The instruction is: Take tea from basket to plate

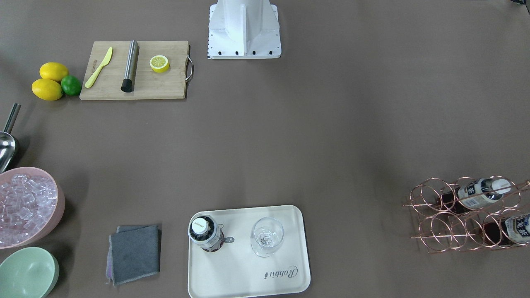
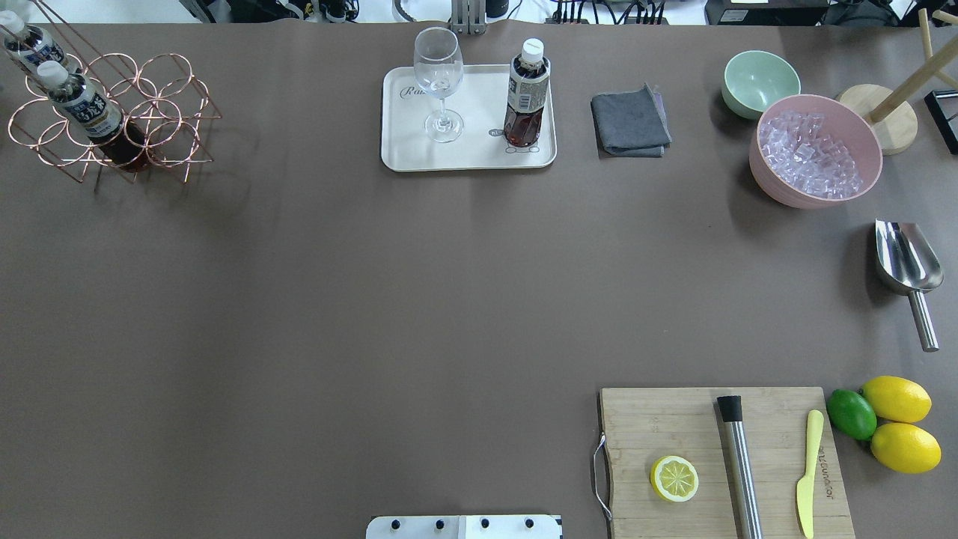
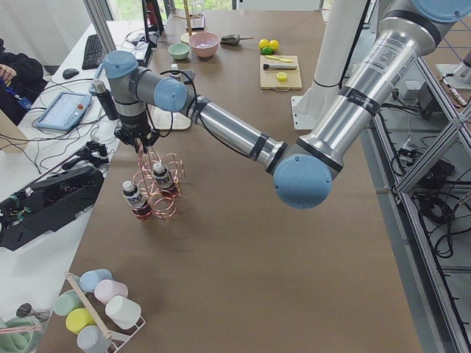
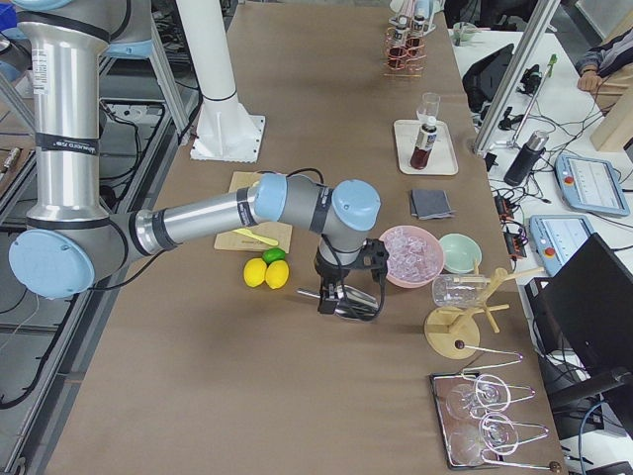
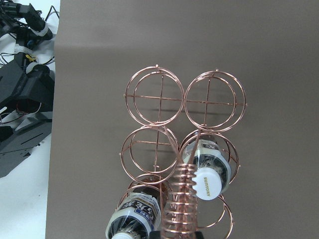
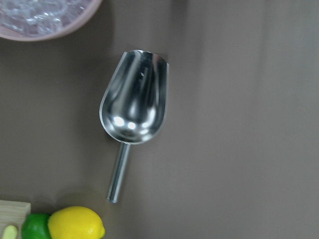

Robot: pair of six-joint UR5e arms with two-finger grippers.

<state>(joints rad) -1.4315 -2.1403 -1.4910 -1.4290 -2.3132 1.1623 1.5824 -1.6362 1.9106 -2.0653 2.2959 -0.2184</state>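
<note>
One tea bottle (image 2: 526, 93) stands upright on the cream plate (image 2: 404, 153), beside a wine glass (image 2: 438, 82). Two more tea bottles (image 2: 90, 112) lie in ring cells of the copper basket (image 2: 161, 112) at the table's far left. In the left wrist view the basket's coiled handle (image 5: 183, 199) runs up to the bottom edge, between the two bottles (image 5: 207, 172). My left gripper (image 3: 140, 140) is closed on that handle. My right gripper (image 4: 348, 297) hovers over the metal scoop (image 6: 133, 99); its jaws are wide open.
A pink bowl of ice (image 2: 814, 150), a green bowl (image 2: 760, 81) and a grey cloth (image 2: 630, 120) lie right of the plate. A cutting board (image 2: 718, 457) holds a lemon half, a steel rod and a yellow knife. Lemons and a lime (image 2: 891, 419) sit beside it.
</note>
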